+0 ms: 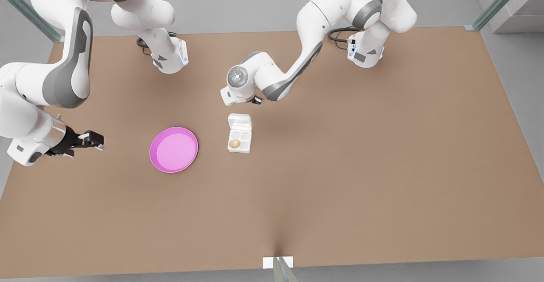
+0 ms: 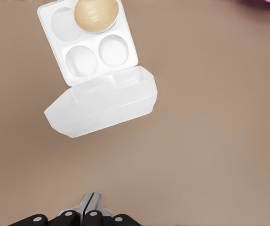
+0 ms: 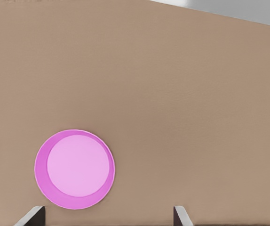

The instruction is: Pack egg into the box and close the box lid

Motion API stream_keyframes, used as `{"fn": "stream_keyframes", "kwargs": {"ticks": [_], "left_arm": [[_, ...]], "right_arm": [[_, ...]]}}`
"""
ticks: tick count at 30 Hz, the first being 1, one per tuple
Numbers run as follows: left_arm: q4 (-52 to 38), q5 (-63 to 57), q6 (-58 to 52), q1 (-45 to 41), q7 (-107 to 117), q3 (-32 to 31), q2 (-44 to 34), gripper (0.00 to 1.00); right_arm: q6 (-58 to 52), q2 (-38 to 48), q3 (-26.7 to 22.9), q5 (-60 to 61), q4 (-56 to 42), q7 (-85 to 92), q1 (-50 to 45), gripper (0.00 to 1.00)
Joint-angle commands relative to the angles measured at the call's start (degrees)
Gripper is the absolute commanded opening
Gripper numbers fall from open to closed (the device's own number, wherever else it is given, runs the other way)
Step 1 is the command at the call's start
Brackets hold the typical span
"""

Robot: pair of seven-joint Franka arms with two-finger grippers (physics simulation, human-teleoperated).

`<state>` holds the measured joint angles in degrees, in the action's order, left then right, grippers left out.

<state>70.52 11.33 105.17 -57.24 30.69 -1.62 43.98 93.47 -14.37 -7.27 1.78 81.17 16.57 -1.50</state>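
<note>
Fingers (image 2: 91, 202) of the left hand (image 1: 256, 100) are pressed together, empty, just short of the near end of the box (image 1: 239, 140). Its lid (image 1: 239, 121) lies open, hinged on the near side. The egg (image 1: 234, 143) sits in the box's far-right cup. The right hand (image 1: 94, 139) is spread and empty, right of the pink plate (image 1: 174, 149) on the desk (image 1: 361, 167).

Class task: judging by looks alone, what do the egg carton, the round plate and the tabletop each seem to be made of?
Box: probably thin moulded plastic, white and slightly translucent, with smooth rounded cups. Pink plate: likely plastic, uniform colour, matte, raised rim. Table: flat tan surface without grain, perhaps board or laminate; the look leaves it open.
</note>
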Motion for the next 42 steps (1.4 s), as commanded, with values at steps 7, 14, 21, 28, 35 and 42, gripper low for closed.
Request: {"fn": "stream_keyframes", "kwargs": {"ticks": [7,14,21,28,35,42], "left_arm": [[-3.6,-0.3,7.2,-2.2,31.8,1.0,4.9,0.21],[-6.5,-0.4,7.9,-2.0,31.2,2.7,7.1,0.21],[-10.2,-0.5,8.1,-1.9,31.2,3.6,9.2,0.21],[-12.4,-0.5,9.6,-1.4,30.2,5.1,10.2,0.21],[-12.4,-0.5,9.8,-0.3,28.3,7.1,10.1,0.21],[-8.7,-3.7,-25.5,34.5,-23.1,8.7,-14.9,1.0]], "right_arm": [[-1.1,-0.2,0.0,0.1,0.0,-16.3,0.0,1.0],[-1.2,-0.2,0.0,0.0,0.0,-16.3,0.0,1.0],[-1.2,-0.2,0.1,0.1,0.0,-16.4,-0.1,1.0],[-0.9,-0.4,0.0,-0.5,0.0,-16.2,0.4,1.0],[-0.7,-0.4,0.1,-0.5,0.0,-16.3,0.4,1.0],[-0.7,-0.3,0.1,-0.4,0.0,-16.3,0.4,1.0]]}}
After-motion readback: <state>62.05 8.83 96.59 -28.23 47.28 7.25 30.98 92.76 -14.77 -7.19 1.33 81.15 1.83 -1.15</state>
